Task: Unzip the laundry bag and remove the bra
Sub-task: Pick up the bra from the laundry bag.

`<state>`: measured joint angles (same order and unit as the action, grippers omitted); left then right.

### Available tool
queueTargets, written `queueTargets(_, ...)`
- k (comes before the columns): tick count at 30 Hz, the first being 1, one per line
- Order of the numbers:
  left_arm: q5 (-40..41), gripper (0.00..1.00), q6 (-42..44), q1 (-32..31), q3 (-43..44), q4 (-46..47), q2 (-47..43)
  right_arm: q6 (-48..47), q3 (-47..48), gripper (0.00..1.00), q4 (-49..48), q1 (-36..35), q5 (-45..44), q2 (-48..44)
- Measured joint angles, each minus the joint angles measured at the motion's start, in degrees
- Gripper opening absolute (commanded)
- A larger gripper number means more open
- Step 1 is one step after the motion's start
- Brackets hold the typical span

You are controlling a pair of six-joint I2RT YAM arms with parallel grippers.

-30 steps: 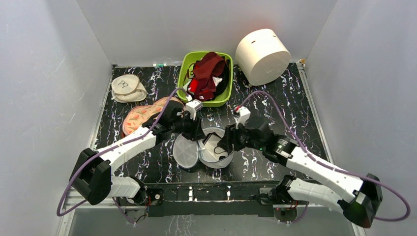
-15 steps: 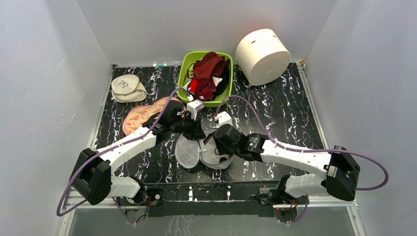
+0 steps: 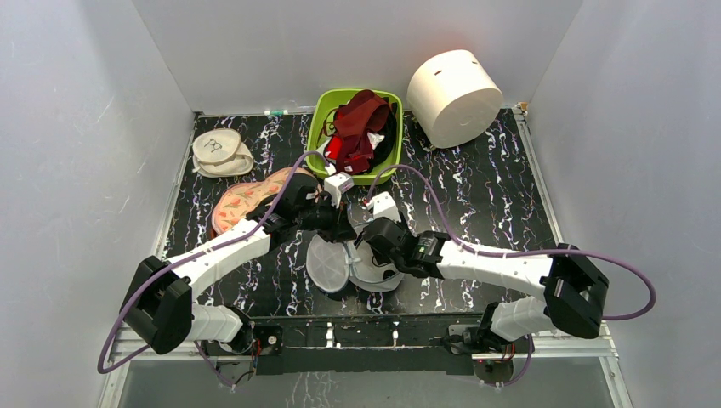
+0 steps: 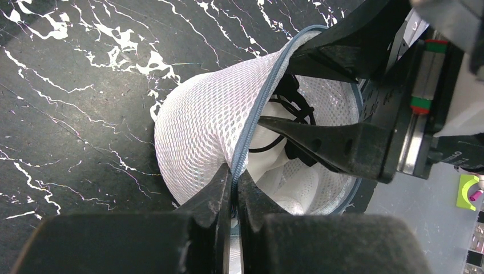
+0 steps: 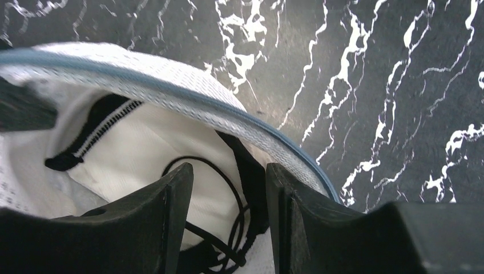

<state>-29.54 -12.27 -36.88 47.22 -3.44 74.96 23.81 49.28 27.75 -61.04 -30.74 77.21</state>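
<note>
White mesh laundry bag [image 4: 200, 120] on the surface [image 4: 68, 85], your left fingers [image 4: 211, 200] clamping its zip rim [image 4: 258, 117], right fingers [image 5: 171, 200] parted inside.

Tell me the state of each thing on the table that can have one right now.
laundry bag: unzipped, lid flipped open.
left gripper: shut on the zip rim.
right gripper: open, reaching into the bag.
white garment with black straps: inside the bag, not gripped.
green bin: full of red clothes.
</note>
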Motion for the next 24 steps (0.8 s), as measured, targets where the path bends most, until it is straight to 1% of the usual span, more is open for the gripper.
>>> queueTargets(7, -0.1, 0.0, -0.2, 0.0, 0.0, 0.0, 0.0, -2.7, -3.3, 0.48, -10.6, 0.0, -2.0, 0.3)
queueTargets(14, -0.1, 0.0, -0.2, -0.4, 0.0, 0.0, 0.0, -5.6, -6.2, 0.48, -18.5, -0.1, -6.6, 4.0)
queueTargets(17, -0.1, 0.0, -0.2, -0.5, 0.0, 0.0, 0.0, -7.0, -7.9, 0.46, -21.8, -0.1, -7.9, 5.4)
queueTargets(18, -0.1, 0.0, -0.2, -0.6, 0.0, 0.0, 0.0, -7.3, -8.0, 0.43, -22.3, -0.1, -7.9, 5.9)
queueTargets(22, 0.1, 0.0, -0.2, -0.9, 0.0, 0.0, 0.0, -8.3, -8.6, 0.19, -25.7, -0.1, -8.2, 9.0)
queueTargets(24, 0.2, 0.0, -0.2, -1.0, 0.0, 0.0, 0.0, -8.2, -8.6, 0.11, -26.4, -0.1, -8.3, 10.1)
